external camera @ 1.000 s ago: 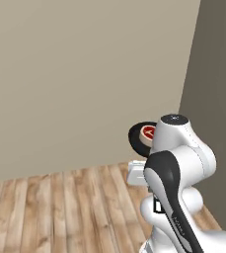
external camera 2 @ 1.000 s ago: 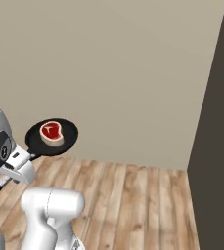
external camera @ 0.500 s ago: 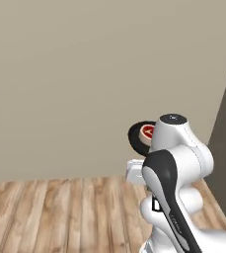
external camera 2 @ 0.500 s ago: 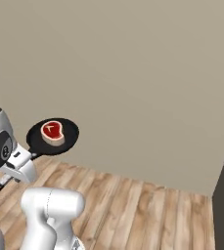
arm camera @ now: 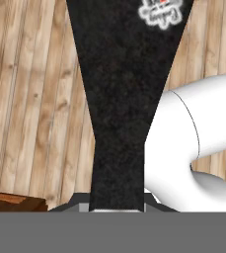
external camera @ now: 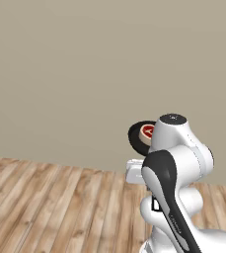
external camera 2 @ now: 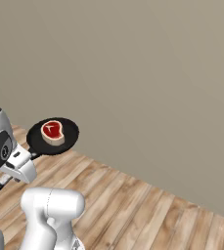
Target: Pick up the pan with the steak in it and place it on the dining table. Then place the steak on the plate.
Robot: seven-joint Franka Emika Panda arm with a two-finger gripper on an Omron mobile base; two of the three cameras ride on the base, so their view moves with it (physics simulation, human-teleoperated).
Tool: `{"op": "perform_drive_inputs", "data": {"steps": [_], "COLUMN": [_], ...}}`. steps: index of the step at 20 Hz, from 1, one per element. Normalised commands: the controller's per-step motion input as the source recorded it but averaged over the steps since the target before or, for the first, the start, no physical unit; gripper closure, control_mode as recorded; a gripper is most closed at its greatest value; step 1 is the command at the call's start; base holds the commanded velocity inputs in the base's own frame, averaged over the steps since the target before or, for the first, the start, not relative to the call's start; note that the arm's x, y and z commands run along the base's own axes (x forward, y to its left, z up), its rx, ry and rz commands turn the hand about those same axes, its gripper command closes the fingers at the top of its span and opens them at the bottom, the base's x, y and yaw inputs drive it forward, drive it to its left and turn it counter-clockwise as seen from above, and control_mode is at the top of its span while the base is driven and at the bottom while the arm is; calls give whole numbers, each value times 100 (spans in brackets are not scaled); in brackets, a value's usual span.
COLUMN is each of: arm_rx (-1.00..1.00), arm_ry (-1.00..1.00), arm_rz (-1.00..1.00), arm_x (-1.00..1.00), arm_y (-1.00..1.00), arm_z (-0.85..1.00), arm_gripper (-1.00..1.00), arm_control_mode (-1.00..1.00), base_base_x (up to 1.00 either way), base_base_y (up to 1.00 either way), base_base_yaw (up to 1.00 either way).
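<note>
Pan (external camera 2: 52, 137): round, black, carried in the air above the wooden floor (external camera 2: 147, 210), roughly level, in front of a plain beige wall (external camera 2: 147, 73). Long thin handle (external camera 2: 1, 183) runs back and down past the white arm (external camera 2: 3, 146); in the hand view the same handle (arm camera: 119, 108) fills the centre as a dark tapering bar and ends at the bottom of the picture where the fingers sit.

Steak (external camera 2: 53, 132): red centre, pale rim, lying flat inside the pan, a little toward the arm's side. In the left base view the pan (external camera: 136, 138) and steak (external camera: 147, 132) peek out from behind the arm's upper joint.

Hand: pressed together on the pan's handle; the pan hangs clear of any support, so the pinch carries it. Fingertips themselves are not distinct.

Stage, as judged: transport. Pan lifted, not yet set on the dining table; steak not yet moved.

Risks, as judged:
- Grip is far out on a long handle; the pan's weight could turn it in the fingers and tip it.
- Any tilt or abrupt stop while the base drives could slide the steak over the low rim onto the floor.
- Pan juts forward of the arm; swinging near the wall or furniture could knock it.
</note>
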Motion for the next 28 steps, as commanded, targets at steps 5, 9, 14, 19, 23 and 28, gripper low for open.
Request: {"op": "perform_drive_inputs", "data": {"steps": [5,9,14,19,23,28], "arm_rx": [0,0,0,0,0,0], "arm_ry": [0,0,0,0,0,0], "arm_rz": [0,0,0,0,0,0], "arm_x": [0,0,0,0,0,0], "arm_y": [0,0,0,0,0,0], "arm_z": [0,0,0,0,0,0], "arm_gripper": [100,100,100,100,100,100], "arm_control_mode": [100,100,100,100,100,100], "base_base_x": [3,3,3,3,0,0], "base_base_y": [-1,-1,-1,0,0,0], "base_base_yaw": [45,45,45,45,47,48]}}
